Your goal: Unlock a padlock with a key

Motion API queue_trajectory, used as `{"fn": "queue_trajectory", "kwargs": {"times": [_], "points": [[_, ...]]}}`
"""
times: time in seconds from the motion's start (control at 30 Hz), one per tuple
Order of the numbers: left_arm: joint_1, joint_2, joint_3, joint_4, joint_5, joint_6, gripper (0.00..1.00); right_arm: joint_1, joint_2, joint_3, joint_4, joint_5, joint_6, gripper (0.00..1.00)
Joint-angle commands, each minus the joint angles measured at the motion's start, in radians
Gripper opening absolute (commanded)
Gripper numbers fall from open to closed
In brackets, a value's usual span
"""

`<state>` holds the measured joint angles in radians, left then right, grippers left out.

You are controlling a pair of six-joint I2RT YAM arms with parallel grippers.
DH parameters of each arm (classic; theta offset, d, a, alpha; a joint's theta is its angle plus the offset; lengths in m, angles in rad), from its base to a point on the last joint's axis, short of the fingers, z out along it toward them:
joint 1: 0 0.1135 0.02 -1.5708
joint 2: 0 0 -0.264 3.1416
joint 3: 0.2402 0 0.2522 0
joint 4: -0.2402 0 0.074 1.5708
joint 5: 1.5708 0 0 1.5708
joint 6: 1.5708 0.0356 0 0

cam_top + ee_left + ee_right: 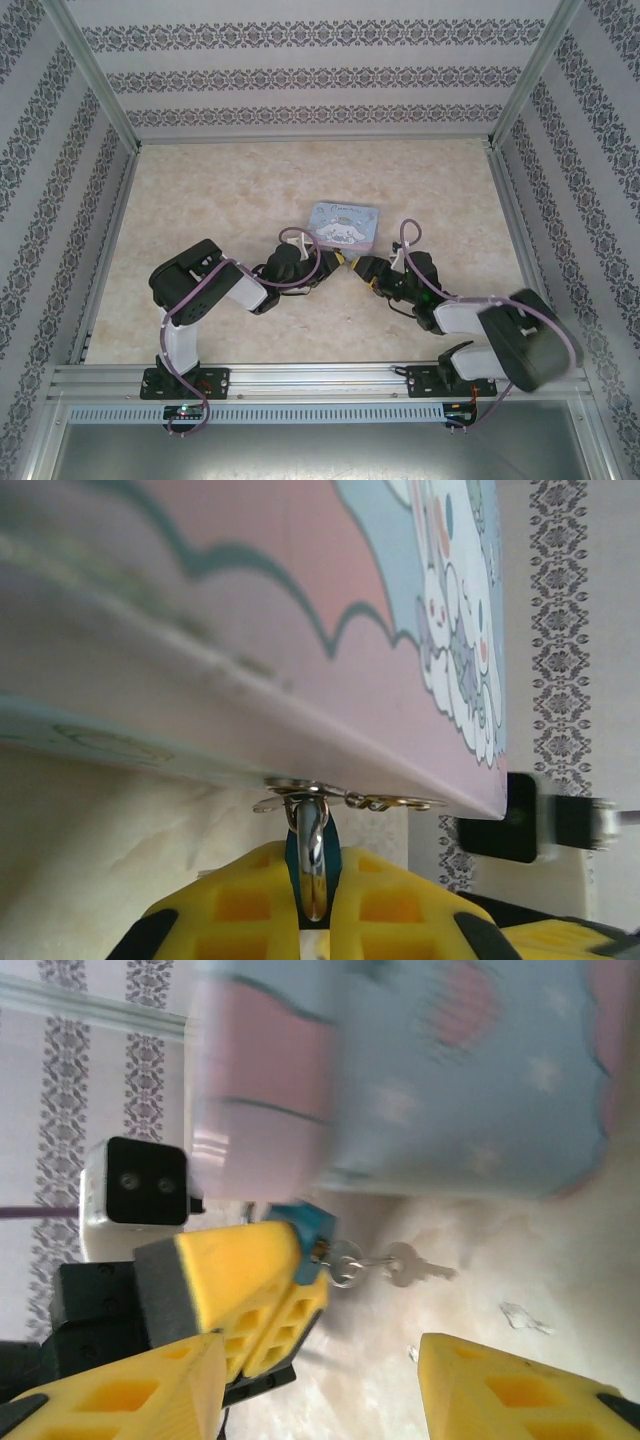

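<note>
A small teal padlock (308, 1226) is clamped between the yellow fingers (235, 1265) of my left gripper (312, 885), which is shut on it. In the left wrist view its chrome loop (312, 865) stands between the pads. A key ring (345, 1262) hangs from the padlock's end, and a small silver key (415, 1271) dangles from the ring just above the table. My right gripper (320, 1385) is open just short of the key, with nothing between its fingers. From above, the left gripper (335, 258) and right gripper (362, 268) face each other tip to tip.
A pastel blue cartoon tin (345, 222) lies just beyond both grippers, close against the padlock and ring (300, 786). Metal frame posts and patterned walls enclose the marbled table (220, 200). A small scrap (522, 1317) lies on the table.
</note>
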<state>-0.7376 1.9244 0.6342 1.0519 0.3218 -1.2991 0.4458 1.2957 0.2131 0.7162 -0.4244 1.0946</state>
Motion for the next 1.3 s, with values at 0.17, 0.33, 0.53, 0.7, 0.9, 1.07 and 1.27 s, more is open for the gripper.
{"fn": "queue_trajectory", "kwargs": {"times": [0.17, 0.33, 0.53, 0.7, 0.9, 1.07, 1.27], "points": [[0.014, -0.015, 0.032, -0.220, 0.037, 0.005, 0.00, 0.108, -0.268, 0.230, -0.752, 0.326, -0.519, 0.55], [0.015, -0.028, 0.062, -0.294, 0.068, -0.005, 0.00, 0.194, -0.254, 0.264, -0.824, 0.447, -0.670, 0.54], [0.015, -0.069, 0.097, -0.411, 0.098, 0.003, 0.00, 0.266, -0.197, 0.263, -0.810, 0.525, -0.756, 0.51], [0.015, -0.098, 0.126, -0.502, 0.120, 0.017, 0.00, 0.298, -0.135, 0.274, -0.781, 0.561, -0.792, 0.48], [0.015, -0.111, 0.143, -0.541, 0.137, 0.018, 0.00, 0.330, -0.046, 0.313, -0.756, 0.596, -0.815, 0.43], [0.015, -0.119, 0.154, -0.556, 0.144, 0.017, 0.00, 0.335, 0.013, 0.340, -0.734, 0.602, -0.823, 0.42], [0.014, -0.120, 0.164, -0.568, 0.150, 0.018, 0.00, 0.338, 0.073, 0.370, -0.715, 0.605, -0.826, 0.40]]}}
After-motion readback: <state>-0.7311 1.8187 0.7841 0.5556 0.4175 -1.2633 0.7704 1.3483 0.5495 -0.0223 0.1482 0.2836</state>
